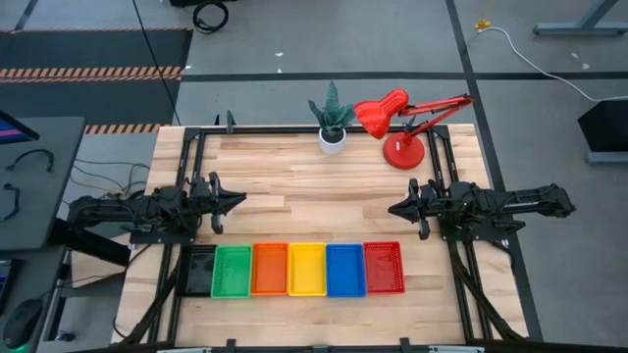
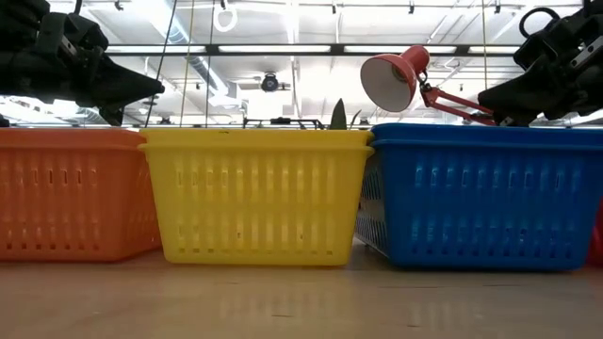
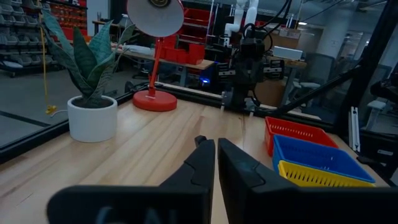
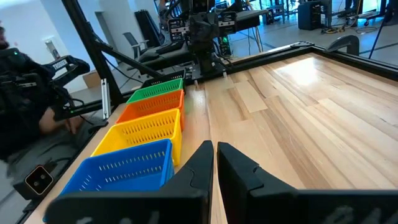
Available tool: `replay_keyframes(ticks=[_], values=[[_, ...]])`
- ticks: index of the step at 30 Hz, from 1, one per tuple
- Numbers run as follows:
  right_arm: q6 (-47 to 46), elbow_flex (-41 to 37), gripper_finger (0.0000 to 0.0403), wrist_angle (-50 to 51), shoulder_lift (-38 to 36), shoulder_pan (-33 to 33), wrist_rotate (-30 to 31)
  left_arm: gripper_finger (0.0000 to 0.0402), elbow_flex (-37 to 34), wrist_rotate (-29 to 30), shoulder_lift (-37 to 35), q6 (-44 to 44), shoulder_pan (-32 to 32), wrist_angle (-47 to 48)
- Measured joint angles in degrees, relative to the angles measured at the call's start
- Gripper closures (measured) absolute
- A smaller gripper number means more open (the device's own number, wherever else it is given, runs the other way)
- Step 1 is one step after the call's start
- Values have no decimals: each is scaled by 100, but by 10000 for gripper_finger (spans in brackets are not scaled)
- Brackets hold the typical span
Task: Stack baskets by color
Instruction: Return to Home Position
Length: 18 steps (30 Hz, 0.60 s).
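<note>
With baskets (image 1: 307, 270) sorted in one row, our left fingers (image 3: 196, 165) and right fingers (image 4: 198, 165) hover behind it, clenched on nothing, so we should retract level, clear of them.

Grey concrete floor (image 1: 324, 39), black mat (image 1: 88, 49) w/ striped edge far left. Wood surface (image 1: 294, 186). Ceiling strip lights (image 2: 452, 48); shelves (image 3: 15, 25) in bkgd.

My wooden bench (image 1: 294, 191) carries a row of baskets (image 1: 306, 270) along one long edge, black to red; a potted plant (image 1: 333, 137) and red lamp (image 1: 403, 153) stand opposite
</note>
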<state>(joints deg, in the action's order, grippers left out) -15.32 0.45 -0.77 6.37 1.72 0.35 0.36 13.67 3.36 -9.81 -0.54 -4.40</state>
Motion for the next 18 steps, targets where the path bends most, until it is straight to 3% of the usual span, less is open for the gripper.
replay_keyframes(ticks=[18], values=[[1, 2, 374, 2, 0, 0, 1, 374, 0, 0, 0, -1, 0, 0]])
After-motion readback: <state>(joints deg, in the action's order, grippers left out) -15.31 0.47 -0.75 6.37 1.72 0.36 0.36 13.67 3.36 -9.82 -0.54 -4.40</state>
